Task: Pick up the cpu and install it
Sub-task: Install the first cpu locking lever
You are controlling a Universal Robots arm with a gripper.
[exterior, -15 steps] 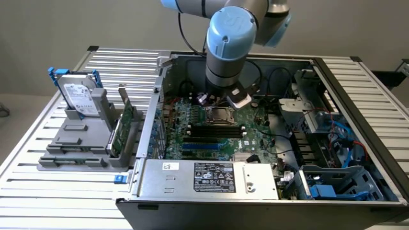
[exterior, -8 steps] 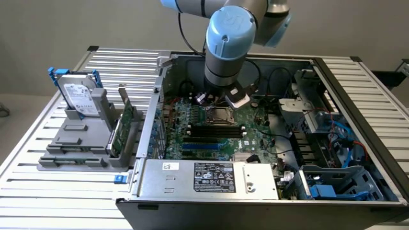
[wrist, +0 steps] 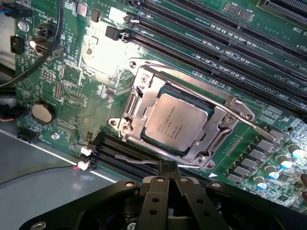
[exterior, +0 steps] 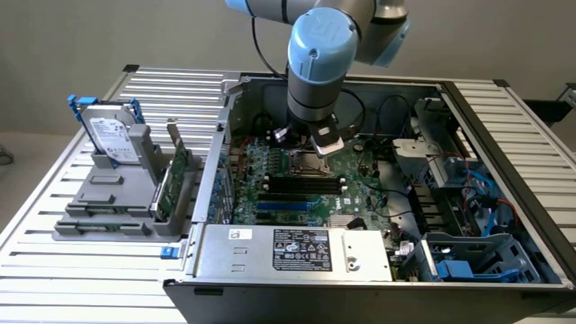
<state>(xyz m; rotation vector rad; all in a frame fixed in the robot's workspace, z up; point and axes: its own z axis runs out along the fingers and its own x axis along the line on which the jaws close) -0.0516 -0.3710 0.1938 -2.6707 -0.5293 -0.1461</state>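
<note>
Item: cpu point(wrist: 176, 123), a flat square chip with a dull silver top. It lies inside the socket frame point(wrist: 144, 103) on the green motherboard point(wrist: 72, 86), just ahead of the fingertips and apart from them. Fingers point(wrist: 168, 178): black, pressed fully together with nothing between them, tips poised over the near edge of the frame. The frame overlaps the chip's rim on two sides. Its two levers look raised, though how far cannot be settled from this angle. Beyond the chip, farther from the fingers, are rows of black memory slots point(wrist: 216, 43). Handling, by judgement: light, rigid and smooth-topped, so prone to slip. The underside contacts are delicate. It is best taken level by two opposite bare edges, not by the lid. Housing: open computer case point(exterior: 360, 300) on a slatted desk point(exterior: 54, 270).
</note>
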